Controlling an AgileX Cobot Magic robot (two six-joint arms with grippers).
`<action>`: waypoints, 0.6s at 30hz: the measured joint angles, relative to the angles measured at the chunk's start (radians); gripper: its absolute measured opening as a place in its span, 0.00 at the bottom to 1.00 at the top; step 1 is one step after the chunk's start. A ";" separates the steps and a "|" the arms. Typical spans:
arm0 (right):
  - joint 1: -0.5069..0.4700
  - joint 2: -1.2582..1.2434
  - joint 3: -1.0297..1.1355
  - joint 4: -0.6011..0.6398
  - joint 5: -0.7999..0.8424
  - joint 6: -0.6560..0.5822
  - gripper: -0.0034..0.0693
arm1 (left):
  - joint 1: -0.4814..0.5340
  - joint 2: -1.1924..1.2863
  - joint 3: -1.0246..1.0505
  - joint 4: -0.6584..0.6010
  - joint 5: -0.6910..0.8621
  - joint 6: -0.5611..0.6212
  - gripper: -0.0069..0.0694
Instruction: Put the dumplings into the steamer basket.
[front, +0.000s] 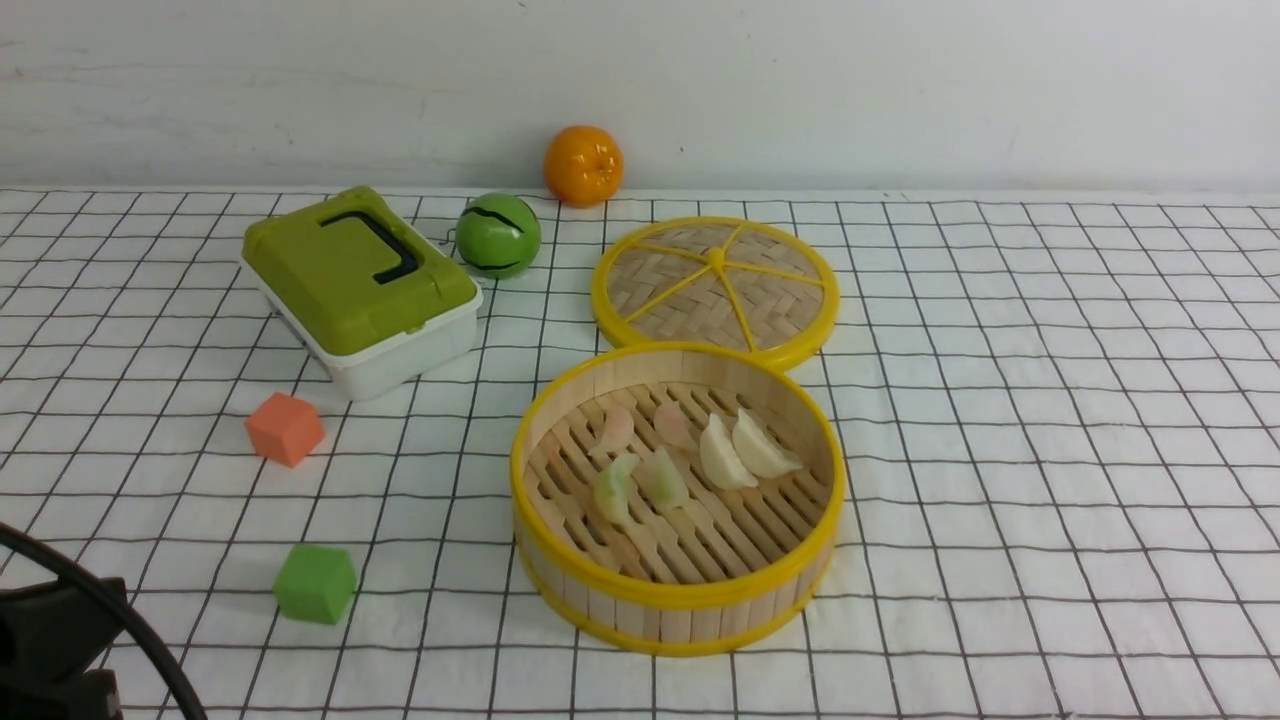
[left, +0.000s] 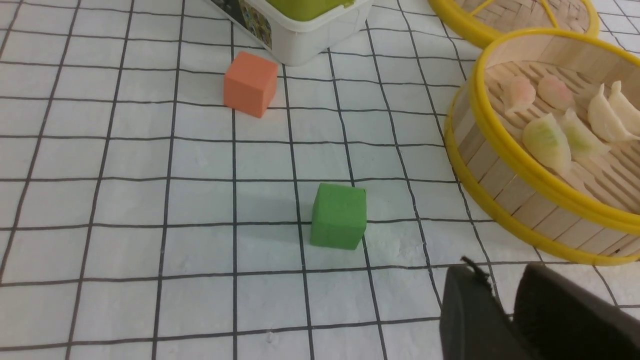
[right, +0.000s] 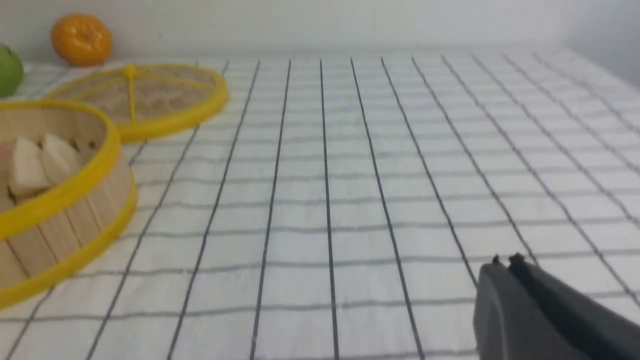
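1. Bamboo steamer basket (front: 678, 590) sits centre of the checked cloth (front: 1050, 450), open side up, so its slatted floor can take items from above.
2. All six dumplings (front: 690, 455) lie inside on the slats: two pinkish at the back, two pale green nearer front-left, two cream-white touching each other to the right. None shows on the cloth, so I judge the task done or as good as done.
3. Left gripper (left: 502, 305) is well above the cloth at the near-left, away from the basket; jaws stand a little apart with a narrow gap and nothing between them.
4. Right gripper (right: 505, 261) hangs over bare cloth to the right, well apart from the basket; tips are pressed together, holding nothing.
5. Both arms clear of the basket fits an end-of-task posture, my guess.
6. Flat woven lid (front: 715, 290) lies just behind the basket, nearly touching its rim, off and out of the way.
7. Orange cube (front: 285, 428) and green cube (front: 315, 583) sit left of the basket, well apart from it.
8. Green-lidded white box (front: 360, 290) is back-left, a green ball (front: 497, 235) beside it, an orange fruit (front: 583, 166) by the wall.
9. Nothing blocks the basket opening; the green cube is the nearest thing to the left gripper.
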 joint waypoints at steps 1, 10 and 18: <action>0.000 0.000 0.000 -0.004 0.015 0.008 0.04 | 0.000 0.000 0.000 0.000 0.000 0.000 0.28; -0.006 -0.001 -0.009 0.003 0.088 0.051 0.04 | 0.000 0.000 0.000 0.000 0.001 0.000 0.29; -0.006 -0.001 -0.008 0.004 0.088 0.051 0.05 | 0.000 0.002 0.000 0.000 0.007 0.000 0.30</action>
